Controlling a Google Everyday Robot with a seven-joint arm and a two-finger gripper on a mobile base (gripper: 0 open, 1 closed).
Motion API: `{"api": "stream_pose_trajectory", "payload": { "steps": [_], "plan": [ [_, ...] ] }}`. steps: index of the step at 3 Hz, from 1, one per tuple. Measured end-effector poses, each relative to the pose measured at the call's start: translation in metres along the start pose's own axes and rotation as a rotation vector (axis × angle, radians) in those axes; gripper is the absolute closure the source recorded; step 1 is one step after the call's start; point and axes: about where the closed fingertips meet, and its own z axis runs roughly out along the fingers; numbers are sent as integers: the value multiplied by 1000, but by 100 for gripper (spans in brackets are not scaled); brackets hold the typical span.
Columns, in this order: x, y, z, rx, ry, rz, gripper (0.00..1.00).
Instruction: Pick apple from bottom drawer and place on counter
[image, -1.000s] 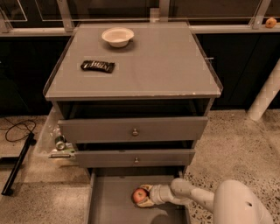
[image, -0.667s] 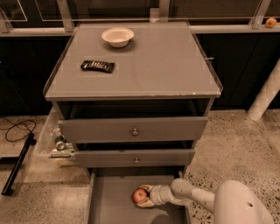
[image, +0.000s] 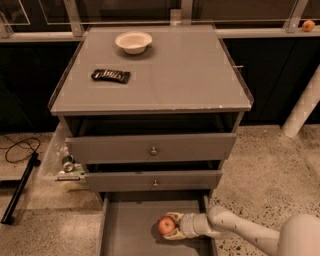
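The apple (image: 166, 225), small, red with yellowish patches, sits in the bottom drawer (image: 130, 230), which is pulled out at the foot of the cabinet. My gripper (image: 170, 226) reaches in from the right, its pale fingers (image: 175, 216) closed around the apple above and below. The arm runs off to the lower right. The counter (image: 170, 70) is the flat grey cabinet top above.
A white bowl (image: 133, 41) and a dark wrapped snack bar (image: 110, 75) lie on the counter. Two upper drawers with round knobs (image: 153, 150) stand slightly open. A clear bin (image: 62, 162) and cables sit left of the cabinet. A white post (image: 302, 107) stands at right.
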Motion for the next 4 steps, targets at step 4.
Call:
{"api": "stream_pose_trajectory", "payload": {
  "steps": [4],
  "plan": [
    [-131, -11, -244, 139, -58, -176, 100]
  ]
}}
